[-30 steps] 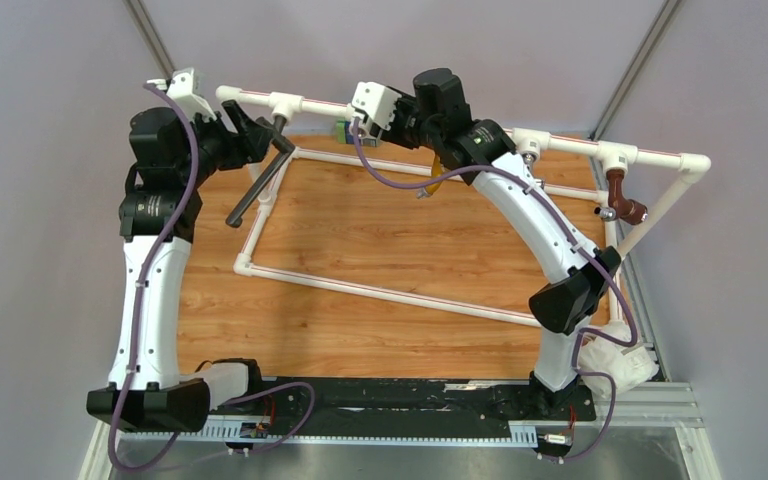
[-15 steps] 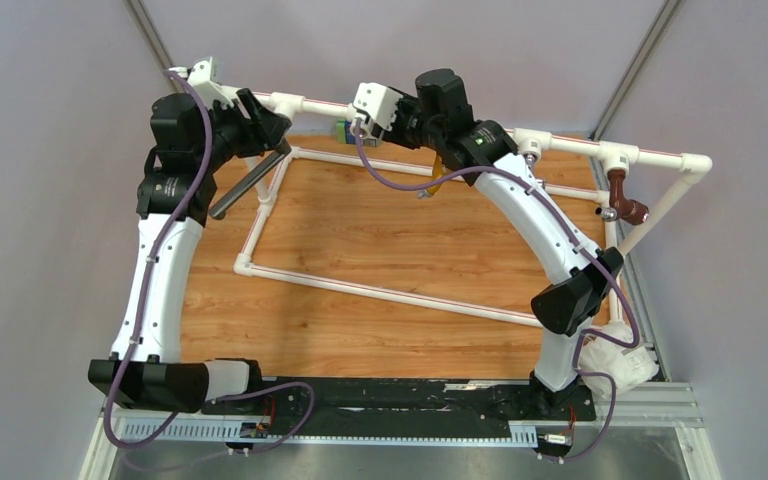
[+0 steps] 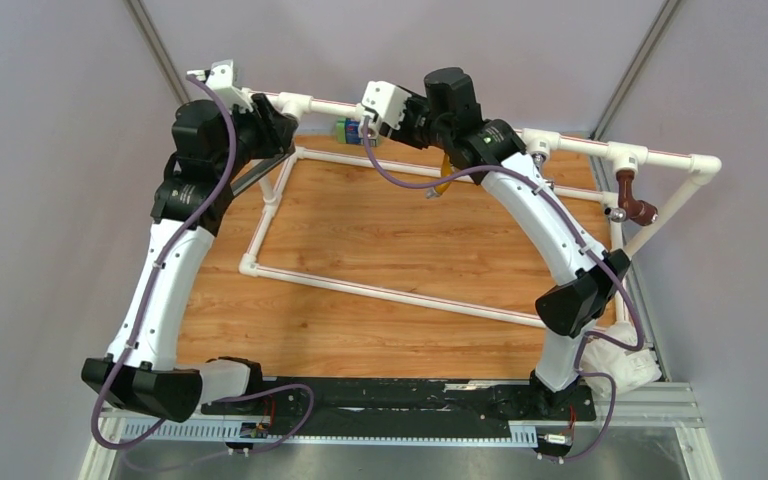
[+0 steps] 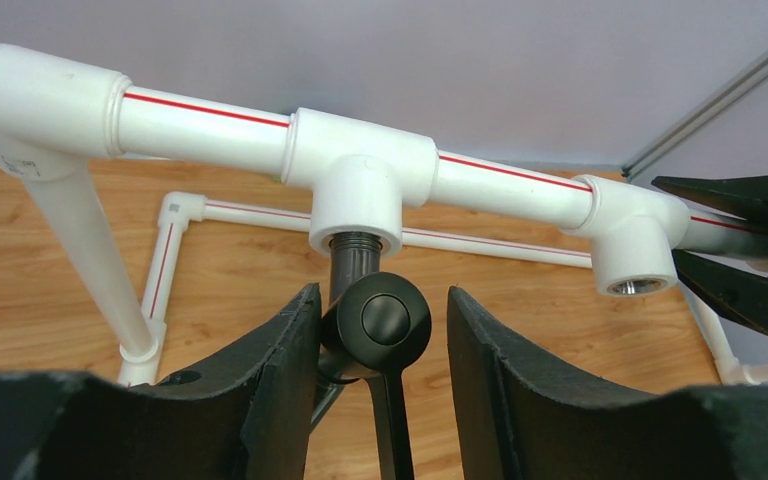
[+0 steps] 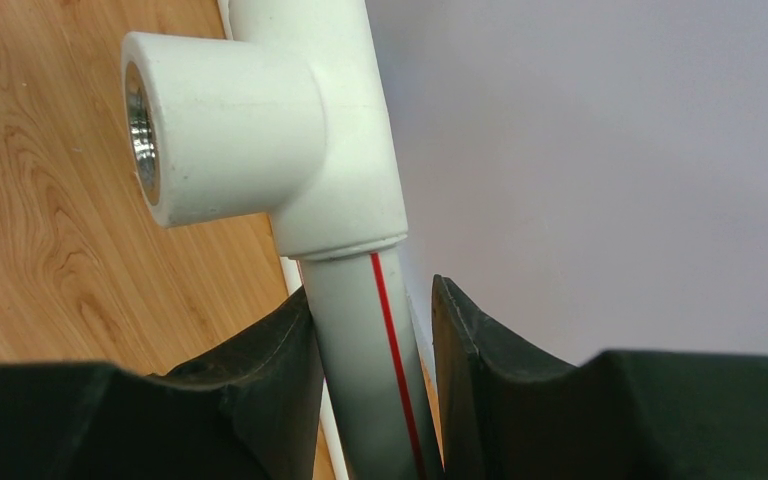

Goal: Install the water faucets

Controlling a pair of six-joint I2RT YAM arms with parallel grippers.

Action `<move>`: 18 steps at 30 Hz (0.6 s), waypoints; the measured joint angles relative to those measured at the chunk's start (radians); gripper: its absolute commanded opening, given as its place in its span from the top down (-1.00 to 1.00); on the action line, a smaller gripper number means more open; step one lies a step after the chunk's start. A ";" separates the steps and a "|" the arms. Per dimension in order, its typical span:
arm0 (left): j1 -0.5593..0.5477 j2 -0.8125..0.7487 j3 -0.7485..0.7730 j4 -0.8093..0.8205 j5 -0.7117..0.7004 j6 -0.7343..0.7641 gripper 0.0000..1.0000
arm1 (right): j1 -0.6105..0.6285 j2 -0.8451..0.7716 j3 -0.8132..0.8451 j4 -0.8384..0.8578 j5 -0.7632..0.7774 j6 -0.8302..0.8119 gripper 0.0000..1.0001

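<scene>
The dark faucet (image 4: 385,318) stands with its threaded stub in the mouth of a white tee (image 4: 360,165) on the raised rail. Its lever hangs down and its long tube runs lower left behind my finger. In the top view only part of the tube (image 3: 256,177) shows. My left gripper (image 4: 380,295) straddles the faucet head. The left finger touches it, and wood shows between the head and the right finger. That gripper sits at the rail's left end (image 3: 282,133). My right gripper (image 5: 372,290) is shut on the white rail pipe (image 5: 360,340), just right of an empty tee (image 5: 250,140).
The empty tee (image 4: 632,235) has a metal thread. An orange tap (image 3: 445,182) hangs under my right arm. A brown tap (image 3: 632,200) hangs at the rail's right end. A white pipe frame (image 3: 380,290) lies on the wooden board (image 3: 390,235). Grey walls stand close behind.
My left arm has moved to the right along the far rail with the faucet, whose tube swung under the arm. The right arm stayed on the rail.
</scene>
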 measured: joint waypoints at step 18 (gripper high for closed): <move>-0.141 0.007 -0.029 0.060 -0.196 0.069 0.83 | -0.026 -0.022 -0.013 -0.035 0.018 -0.002 0.86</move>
